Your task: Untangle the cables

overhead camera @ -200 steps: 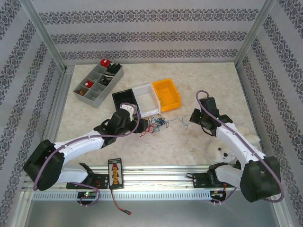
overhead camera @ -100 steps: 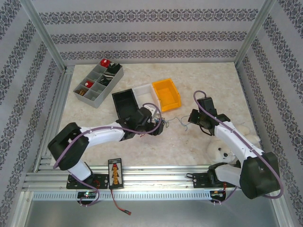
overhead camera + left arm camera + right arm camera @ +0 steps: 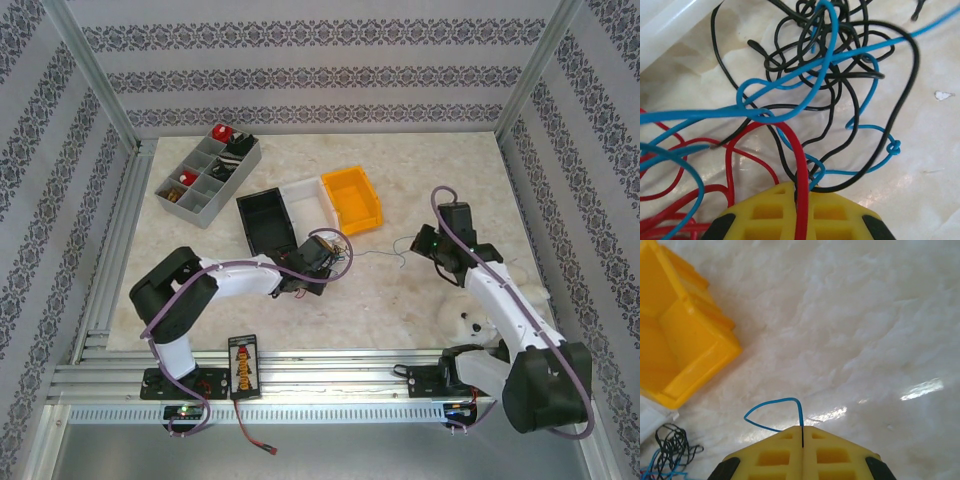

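Currently the cables (image 3: 337, 252) sit bunched on the table (image 3: 400, 160), just in front of the white bin (image 3: 308, 200) that stands between the black bin (image 3: 262, 215) and the yellow bin (image 3: 352, 198).

Left gripper (image 3: 322, 262) is at the near-left edge of the bunch. On its wrist camera the left gripper (image 3: 798, 192) has its yellow jaws pressed together, with a red strand (image 3: 796, 160) running down the seam. A black strand goes in beside it, and I cannot tell whether that one is pinched too. Blue, black and red loops (image 3: 825, 95) are knotted just ahead.

Right gripper (image 3: 420, 243) is well apart from the bunch, to its right. Its wrist camera shows the right gripper (image 3: 802, 434) with jaws pressed together, pinching a blue strand (image 3: 772, 402) that loops out to the left. A thin line (image 3: 385, 254) runs from there back to the bunch.
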Controlling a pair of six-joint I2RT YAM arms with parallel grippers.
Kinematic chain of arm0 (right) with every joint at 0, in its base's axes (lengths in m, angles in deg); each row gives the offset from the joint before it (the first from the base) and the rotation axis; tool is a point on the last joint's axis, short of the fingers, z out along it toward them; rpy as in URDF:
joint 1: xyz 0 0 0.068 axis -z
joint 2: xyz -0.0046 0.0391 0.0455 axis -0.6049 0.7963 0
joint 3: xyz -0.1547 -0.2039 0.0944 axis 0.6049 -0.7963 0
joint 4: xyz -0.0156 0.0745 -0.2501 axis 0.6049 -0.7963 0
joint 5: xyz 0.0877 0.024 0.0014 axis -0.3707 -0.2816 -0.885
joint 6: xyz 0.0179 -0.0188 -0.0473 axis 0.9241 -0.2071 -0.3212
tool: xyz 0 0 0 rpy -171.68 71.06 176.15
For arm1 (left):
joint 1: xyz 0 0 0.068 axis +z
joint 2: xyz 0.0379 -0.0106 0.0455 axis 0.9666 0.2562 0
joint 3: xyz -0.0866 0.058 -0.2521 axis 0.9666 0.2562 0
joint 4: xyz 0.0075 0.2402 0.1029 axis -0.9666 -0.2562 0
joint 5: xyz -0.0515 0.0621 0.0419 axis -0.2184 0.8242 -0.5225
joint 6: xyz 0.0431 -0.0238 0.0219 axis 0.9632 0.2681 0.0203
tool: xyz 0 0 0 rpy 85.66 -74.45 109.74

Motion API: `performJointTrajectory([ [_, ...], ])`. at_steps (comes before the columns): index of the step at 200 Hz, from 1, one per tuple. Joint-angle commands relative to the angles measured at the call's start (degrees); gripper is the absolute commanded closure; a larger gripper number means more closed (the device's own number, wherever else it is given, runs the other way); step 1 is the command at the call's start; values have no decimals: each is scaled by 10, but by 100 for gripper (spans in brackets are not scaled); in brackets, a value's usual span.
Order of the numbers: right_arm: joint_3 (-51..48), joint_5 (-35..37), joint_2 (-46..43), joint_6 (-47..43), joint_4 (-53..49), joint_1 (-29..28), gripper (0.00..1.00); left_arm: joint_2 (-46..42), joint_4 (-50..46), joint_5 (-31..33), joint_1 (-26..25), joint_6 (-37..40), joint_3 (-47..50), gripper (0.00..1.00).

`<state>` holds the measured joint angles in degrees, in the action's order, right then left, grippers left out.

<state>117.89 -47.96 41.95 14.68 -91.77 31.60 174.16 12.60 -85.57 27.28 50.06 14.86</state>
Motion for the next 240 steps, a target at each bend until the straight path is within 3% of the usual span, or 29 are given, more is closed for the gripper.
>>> performJointTrajectory([
  [1, 28, 16, -24, -12, -32, 31, 100, -29, -37, 1, 9, 4, 44, 100],
  [76, 82, 48, -41, -19, -99, 217, 100, -194, -17, -54, 75, -21, 176, 100],
  [142, 99, -9, -57, 57, -93, 357, 100, -222, -99, 43, 144, -90, 204, 100],
  [155, 103, -51, -51, 52, -80, 349, 100, -217, -95, 34, 144, -77, 199, 100],
  [185, 107, -122, -61, 31, -26, 278, 100, -221, -28, -74, 126, -25, 190, 100],
  [217, 162, -147, -71, 5, -10, 189, 100, -232, 63, -227, 104, 6, 186, 100],
  [240, 210, -147, -59, 3, 3, 127, 100, -240, 135, -252, 100, -14, 198, 100],
])
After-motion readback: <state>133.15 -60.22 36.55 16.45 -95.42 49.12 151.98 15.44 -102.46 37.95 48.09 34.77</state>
